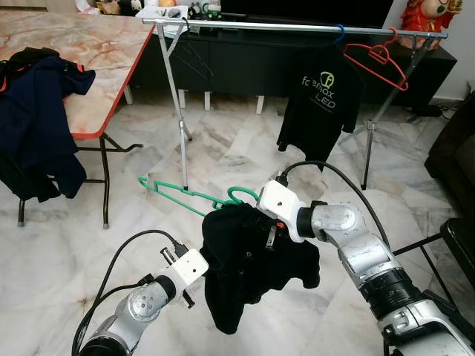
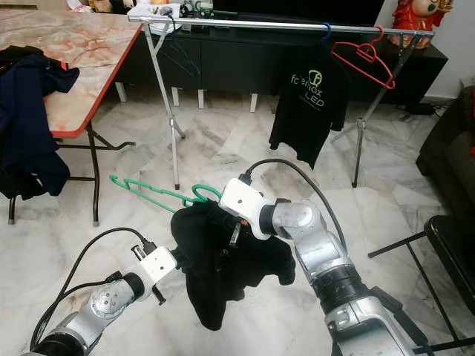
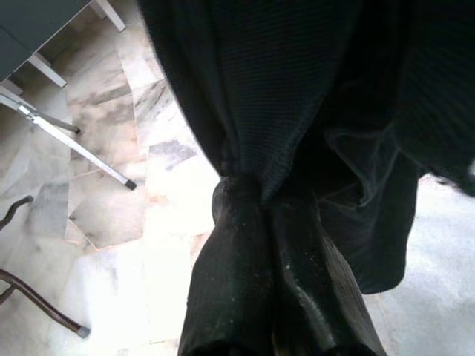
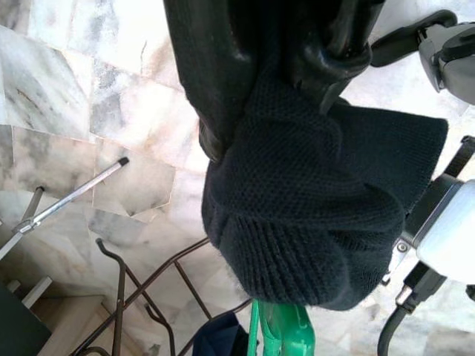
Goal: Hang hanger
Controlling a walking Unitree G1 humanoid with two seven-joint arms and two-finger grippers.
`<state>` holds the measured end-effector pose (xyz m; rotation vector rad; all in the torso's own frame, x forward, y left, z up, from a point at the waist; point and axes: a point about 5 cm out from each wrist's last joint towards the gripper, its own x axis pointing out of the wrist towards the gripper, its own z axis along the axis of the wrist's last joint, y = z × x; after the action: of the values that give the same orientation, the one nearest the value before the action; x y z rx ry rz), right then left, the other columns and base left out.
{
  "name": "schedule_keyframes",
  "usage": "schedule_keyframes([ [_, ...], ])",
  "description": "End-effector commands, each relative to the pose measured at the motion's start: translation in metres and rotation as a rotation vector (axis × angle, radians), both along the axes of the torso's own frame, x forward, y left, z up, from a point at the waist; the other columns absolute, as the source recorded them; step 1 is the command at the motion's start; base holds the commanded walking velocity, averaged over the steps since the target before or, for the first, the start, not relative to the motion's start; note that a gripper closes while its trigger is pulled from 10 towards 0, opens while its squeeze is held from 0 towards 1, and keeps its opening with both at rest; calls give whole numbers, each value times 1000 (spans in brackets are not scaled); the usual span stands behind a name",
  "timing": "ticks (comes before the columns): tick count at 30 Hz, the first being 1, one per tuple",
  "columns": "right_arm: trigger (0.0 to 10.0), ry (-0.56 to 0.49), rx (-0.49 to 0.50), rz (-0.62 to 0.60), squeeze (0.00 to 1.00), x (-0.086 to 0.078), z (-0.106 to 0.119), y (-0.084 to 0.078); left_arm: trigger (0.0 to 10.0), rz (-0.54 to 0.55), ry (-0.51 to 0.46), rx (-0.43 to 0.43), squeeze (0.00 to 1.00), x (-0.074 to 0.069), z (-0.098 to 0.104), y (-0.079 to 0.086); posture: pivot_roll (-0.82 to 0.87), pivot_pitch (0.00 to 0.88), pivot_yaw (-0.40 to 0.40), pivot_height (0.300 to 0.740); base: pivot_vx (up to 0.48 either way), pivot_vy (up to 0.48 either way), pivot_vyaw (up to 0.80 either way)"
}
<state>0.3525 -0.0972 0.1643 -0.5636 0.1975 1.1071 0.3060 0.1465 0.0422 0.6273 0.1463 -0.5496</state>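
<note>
A marble-patterned surface (image 1: 89,52) with a red edge stands at the far left, with dark blue clothes (image 1: 37,119) draped over its near side. The left arm reaches up and inward from the lower left, its left end effector (image 1: 194,276) pressed into the lower left side of a black garment (image 1: 245,259). In the left wrist view its fingers (image 3: 237,282) are together, clamped on a bunched fold of that cloth. The garment hangs crumpled in mid-air between the two arms, above the marble floor (image 1: 148,222), draped on a green hanger (image 1: 185,194). The hanger is tilted, one arm sticking out bare to the left, its hook (image 1: 239,194) just above the cloth. The right arm bends in from the lower right, elbow out, wrist turned toward the garment's top. The right end effector (image 1: 269,236) is buried in the cloth near the hook; the right wrist view shows its fingers (image 4: 223,67) wrapped in black knit, so I cannot tell whether they are apart or together. Behind, a metal rail (image 1: 297,28) carries a black printed T-shirt (image 1: 320,104) and an empty red hanger (image 1: 377,61).
</note>
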Motion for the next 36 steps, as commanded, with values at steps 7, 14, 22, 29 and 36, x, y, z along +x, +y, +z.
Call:
schedule_keyframes([
  [7, 0, -19, -62, 4, 0, -3, -7, -10, 0, 37, 14, -3, 0, -2, -5, 5, 21, 147, -68, 740, 0, 0, 0],
  [14, 0, -1, -134, -53, 0, -1, -22, -31, 0, 59, 42, 20, 0, -6, -11, 12, 22, 151, -69, 740, 0, 0, 0],
  [22, 0, -2, -190, -76, 0, 0, -28, -50, 0, 70, 113, 92, 0, -14, -24, 24, 24, 150, -67, 740, 0, 0, 0],
  [29, 0, 76, 269, 40, 0, -8, -1, -50, 0, 72, 138, 88, 0, -17, -27, 26, 24, 153, -67, 740, 0, 0, 0],
  [36, 0, 196, -22, 158, 0, -32, -41, -82, 0, 63, 159, 96, 0, -20, -30, 26, 26, 157, -63, 740, 0, 0, 0],
])
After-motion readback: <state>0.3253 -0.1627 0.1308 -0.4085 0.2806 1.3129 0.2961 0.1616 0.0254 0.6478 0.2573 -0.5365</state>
